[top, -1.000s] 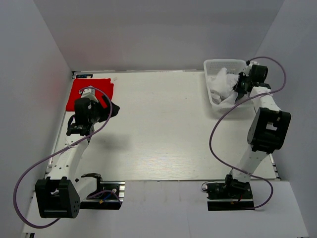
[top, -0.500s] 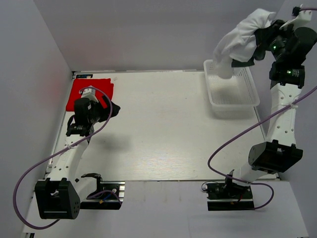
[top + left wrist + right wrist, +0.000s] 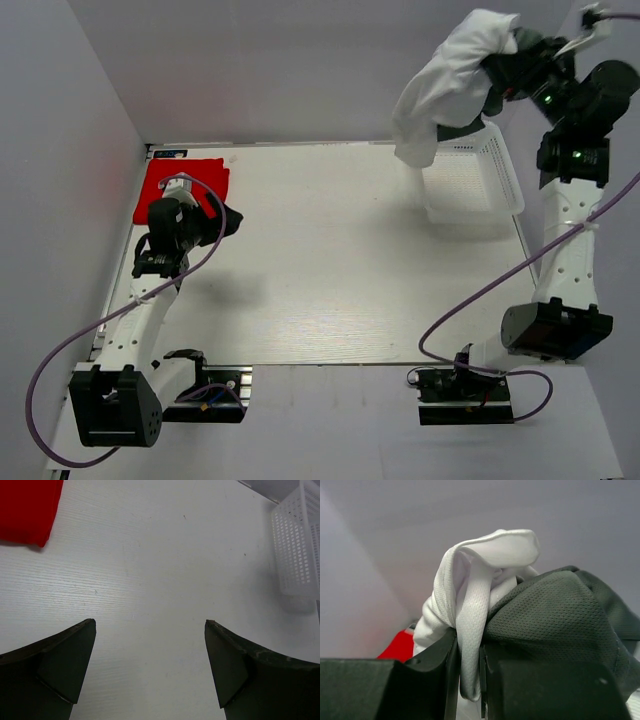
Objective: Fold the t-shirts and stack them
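My right gripper (image 3: pixel 503 68) is raised high above the table's far right corner, shut on a bunched fold of the white t-shirt (image 3: pixel 447 85), which hangs down to the left of it. In the right wrist view the white t-shirt (image 3: pixel 472 615) is pinched between the jaws of the right gripper (image 3: pixel 469 655), and its dark grey part lies draped over one finger. The red t-shirt (image 3: pixel 181 186) lies flat at the far left, its corner (image 3: pixel 25 505) showing in the left wrist view. My left gripper (image 3: pixel 228 221) (image 3: pixel 150 625) hovers open just beside it, over bare table.
The white lattice basket (image 3: pixel 497 178) sits flat at the far right under the hanging cloth, and shows as the basket (image 3: pixel 300 545) in the left wrist view. Grey walls close in the table on three sides. Purple cables loop from both arms.
The right arm has lifted the white t-shirt out of the basket and carried it up and leftward. The basket still sits flat. The left arm has not moved.
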Controlling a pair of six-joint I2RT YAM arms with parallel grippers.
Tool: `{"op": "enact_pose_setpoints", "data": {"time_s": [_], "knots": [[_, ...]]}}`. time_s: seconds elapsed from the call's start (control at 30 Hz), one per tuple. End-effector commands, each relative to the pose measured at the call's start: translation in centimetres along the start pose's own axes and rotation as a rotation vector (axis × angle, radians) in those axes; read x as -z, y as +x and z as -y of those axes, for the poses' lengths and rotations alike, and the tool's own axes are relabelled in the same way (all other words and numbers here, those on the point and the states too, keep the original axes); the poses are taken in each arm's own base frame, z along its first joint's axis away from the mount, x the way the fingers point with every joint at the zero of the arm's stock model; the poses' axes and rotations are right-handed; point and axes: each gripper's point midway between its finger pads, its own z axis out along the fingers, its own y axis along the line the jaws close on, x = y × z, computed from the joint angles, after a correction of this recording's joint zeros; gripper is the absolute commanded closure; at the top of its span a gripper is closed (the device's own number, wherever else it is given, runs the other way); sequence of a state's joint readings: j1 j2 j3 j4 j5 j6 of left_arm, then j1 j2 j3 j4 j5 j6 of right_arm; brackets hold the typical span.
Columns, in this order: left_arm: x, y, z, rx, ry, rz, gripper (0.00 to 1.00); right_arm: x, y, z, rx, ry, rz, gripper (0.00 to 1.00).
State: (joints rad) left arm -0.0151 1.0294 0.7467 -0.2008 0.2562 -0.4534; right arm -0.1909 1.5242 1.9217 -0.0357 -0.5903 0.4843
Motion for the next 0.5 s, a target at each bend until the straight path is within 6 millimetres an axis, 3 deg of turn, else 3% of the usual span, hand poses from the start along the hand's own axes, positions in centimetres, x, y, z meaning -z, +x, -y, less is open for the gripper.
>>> {"op": "enact_pose_setpoints", "data": {"time_s": [0.0,0.03,0.07,0.1,0.13,0.17,0.2,0.23,0.27,0.3,0.33,0.37,0.4,0.43,0.47], "knots": [[0.8,-1.1,1.3,-0.011,0.047,0.04,0.0,1.6,2.9,-7.8,0.022,-0.3,-0.017,1.0],[0.8,-1.0,1.5,-0.011,0.056,0.035,0.0,1.6,4.3,-9.9,0.03,-0.349,-0.032,1.0],[0.8,-1.0,1.5,-0.002,0.057,0.035,0.0,2.8,4.1,-11.2,0.04,-0.352,-0.02,1.0],[0.8,-1.2,1.7,-0.005,0.069,0.038,0.0,2.5,8.1,-9.4,-0.022,-0.297,-0.08,1.0],[0.8,-0.7,1.7,-0.003,0.073,0.026,0.0,3.3,9.0,-11.2,-0.029,-0.329,-0.081,1.0],[0.8,-0.9,1.8,0.007,0.077,0.034,0.0,3.7,8.1,-13.0,-0.001,-0.363,-0.004,1.0],[0.6,-0.4,2.0,0.01,0.093,0.011,0.0,4.1,14.0,-12.3,-0.082,-0.346,-0.092,1.0],[0.3,-0.2,1.8,0.013,0.089,0.002,0.0,4.0,14.7,-12.6,-0.083,-0.346,-0.078,1.0],[0.4,-0.5,2.3,0.01,0.106,0.002,0.0,3.9,16.8,-13.4,-0.107,-0.364,-0.117,1.0],[0.3,-0.2,2.3,0.013,0.11,-0.01,0.0,3.8,21.0,-13.5,-0.148,-0.357,-0.207,1.0],[0.3,-0.1,2.5,0.013,0.123,-0.016,0.0,3.4,23.1,-13.0,-0.104,-0.333,-0.246,1.0],[0.3,-0.1,2.5,0.013,0.123,-0.016,0.0,3.8,26.0,-15.1,-0.104,-0.381,-0.31,1.0],[0.3,0.3,2.3,0.025,0.118,-0.026,0.0,3.5,30.5,-14.3,-0.1,-0.354,-0.422,0.93],[0.3,0.3,2.3,0.025,0.118,-0.026,0.0,3.1,32.5,-13.7,-0.055,-0.315,-0.453,0.89],[0.3,0.3,2.3,0.025,0.118,-0.026,0.0,3.7,38.0,-15.0,-0.058,-0.334,-0.602,0.87]]}}
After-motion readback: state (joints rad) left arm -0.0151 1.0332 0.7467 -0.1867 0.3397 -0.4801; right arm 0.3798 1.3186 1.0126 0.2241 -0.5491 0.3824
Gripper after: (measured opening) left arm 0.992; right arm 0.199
